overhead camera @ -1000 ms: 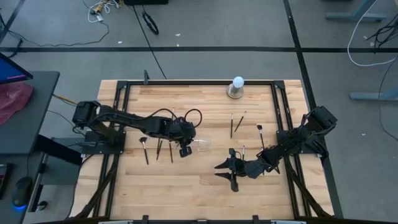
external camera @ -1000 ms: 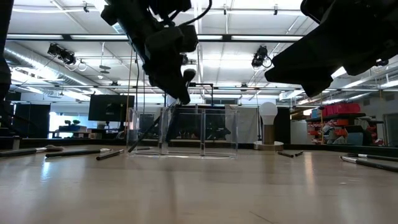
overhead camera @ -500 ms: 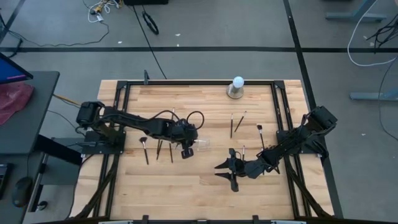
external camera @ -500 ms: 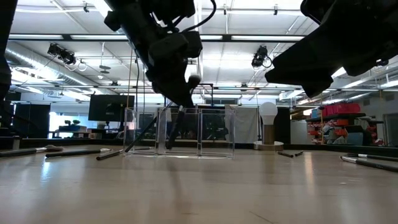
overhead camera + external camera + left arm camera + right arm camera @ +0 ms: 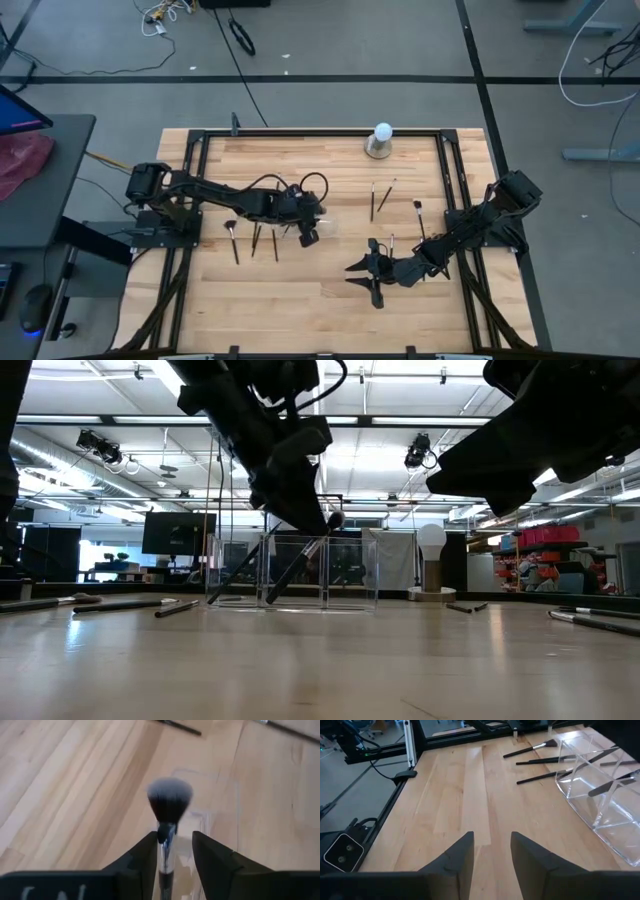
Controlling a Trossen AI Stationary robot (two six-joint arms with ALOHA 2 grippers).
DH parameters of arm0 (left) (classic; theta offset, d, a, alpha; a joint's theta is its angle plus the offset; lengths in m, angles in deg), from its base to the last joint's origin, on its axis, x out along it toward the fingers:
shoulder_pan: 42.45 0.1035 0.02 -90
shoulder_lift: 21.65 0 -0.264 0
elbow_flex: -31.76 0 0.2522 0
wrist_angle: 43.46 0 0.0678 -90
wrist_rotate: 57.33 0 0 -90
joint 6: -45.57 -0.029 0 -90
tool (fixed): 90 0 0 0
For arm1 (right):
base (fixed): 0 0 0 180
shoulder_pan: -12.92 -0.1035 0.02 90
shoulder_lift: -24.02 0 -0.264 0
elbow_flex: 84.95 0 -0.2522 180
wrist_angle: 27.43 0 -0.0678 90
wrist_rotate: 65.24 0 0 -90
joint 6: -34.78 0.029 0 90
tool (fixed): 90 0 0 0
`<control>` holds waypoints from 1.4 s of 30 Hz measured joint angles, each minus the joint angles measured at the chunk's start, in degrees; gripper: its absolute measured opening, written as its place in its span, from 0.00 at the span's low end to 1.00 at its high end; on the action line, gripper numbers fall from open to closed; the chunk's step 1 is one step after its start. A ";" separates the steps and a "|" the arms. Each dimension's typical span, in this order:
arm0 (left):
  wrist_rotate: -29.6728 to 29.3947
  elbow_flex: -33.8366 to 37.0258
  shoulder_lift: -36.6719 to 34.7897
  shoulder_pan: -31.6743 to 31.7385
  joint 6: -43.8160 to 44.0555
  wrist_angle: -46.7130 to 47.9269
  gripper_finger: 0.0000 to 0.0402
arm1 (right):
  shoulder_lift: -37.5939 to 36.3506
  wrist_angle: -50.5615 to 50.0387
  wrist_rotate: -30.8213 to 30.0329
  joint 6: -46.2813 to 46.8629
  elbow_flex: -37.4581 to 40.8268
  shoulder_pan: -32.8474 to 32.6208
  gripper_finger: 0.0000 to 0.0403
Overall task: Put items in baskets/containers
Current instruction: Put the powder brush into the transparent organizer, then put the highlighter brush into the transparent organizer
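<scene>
High view: the wooden counter sits inside a black frame, with a wide bare stretch of boards along its near side and centre. A clear plastic holder stands left of centre. The left gripper hangs right over it, the arm reaching in from the left edge. Three brushes lie side by side on the counter just left of the holder, one with a fanned tip. More lie right of centre, two thin ones at an angle near each other. A white ball on a grey base stands at the far edge, well apart from everything.

The left wrist view shows a fluffy dark, grey-tipped brush head on a silvery ferrule, standing up between the left fingers. These are parted, with open space beside the shaft on one side, so the grip is released. From the low view, that brush leans slantwise in the holder, and another dark brush leans in the compartment beside it.

The right gripper waits low at the counter's near right, well clear of the holder. Its fingers are spread and grasp nothing.
</scene>
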 joint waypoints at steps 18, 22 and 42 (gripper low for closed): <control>-3.31 -0.09 -11.72 -16.08 4.77 5.63 0.29 | 0.00 -0.17 0.00 0.02 0.04 0.00 0.32; -9.13 -0.09 -12.56 -22.72 12.17 14.09 0.29 | 0.00 0.09 0.00 0.02 0.07 0.00 0.32; -20.37 7.30 -12.13 -50.14 74.69 41.07 0.29 | 0.00 0.81 -1.92 -0.06 0.07 0.02 0.32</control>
